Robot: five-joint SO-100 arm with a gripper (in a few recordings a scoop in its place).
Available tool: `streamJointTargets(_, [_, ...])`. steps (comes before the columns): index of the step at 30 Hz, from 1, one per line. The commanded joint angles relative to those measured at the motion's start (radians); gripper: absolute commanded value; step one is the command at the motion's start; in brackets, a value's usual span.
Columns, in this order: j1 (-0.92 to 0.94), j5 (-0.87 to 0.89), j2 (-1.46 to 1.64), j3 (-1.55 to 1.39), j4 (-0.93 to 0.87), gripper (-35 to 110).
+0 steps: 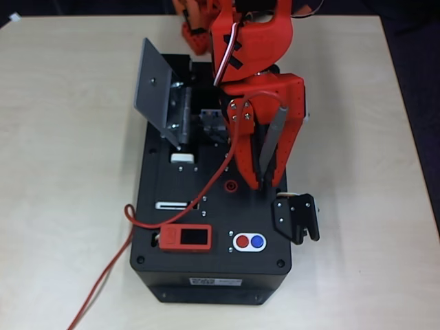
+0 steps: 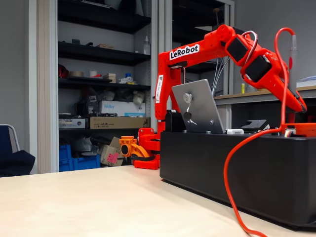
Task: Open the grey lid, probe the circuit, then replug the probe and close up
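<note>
The grey lid (image 1: 159, 86) stands swung up on its hinge at the far left of the black box (image 1: 206, 275); in the fixed view the lid (image 2: 197, 111) leans back with its knob facing the camera. Below it, an opening (image 1: 206, 124) with metal parts lies uncovered. My red gripper (image 1: 267, 177) hangs over the box's right half, shut on the grey probe (image 1: 273, 137), which points down and slightly left, its tip above the box top. The probe's red cable (image 1: 206, 185) arcs left over the box and trails off the table's front left. The red round socket (image 1: 230, 184) sits just left of the fingertips.
An orange-red display module (image 1: 185, 237) and a red-and-blue button pair (image 1: 249, 241) sit near the box's front. A white tab (image 1: 182, 158) lies below the lid. A black bracket (image 1: 295, 218) juts from the box's right side. The arm's base (image 1: 196, 34) stands behind the box.
</note>
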State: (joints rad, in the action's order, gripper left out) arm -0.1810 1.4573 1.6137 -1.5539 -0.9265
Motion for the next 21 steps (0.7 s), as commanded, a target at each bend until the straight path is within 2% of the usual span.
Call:
streamJointTargets(1, [-0.021,0.026,0.063,-0.081,0.046,0])
streamJointTargets(9, [-0.028,0.023,0.098,-0.227,0.173,1])
streamJointTargets(17, [-0.020,0.009,0.112,-0.249,0.181,1])
streamJointTargets(21, [-0.028,0.002,0.117,-0.242,0.181,7])
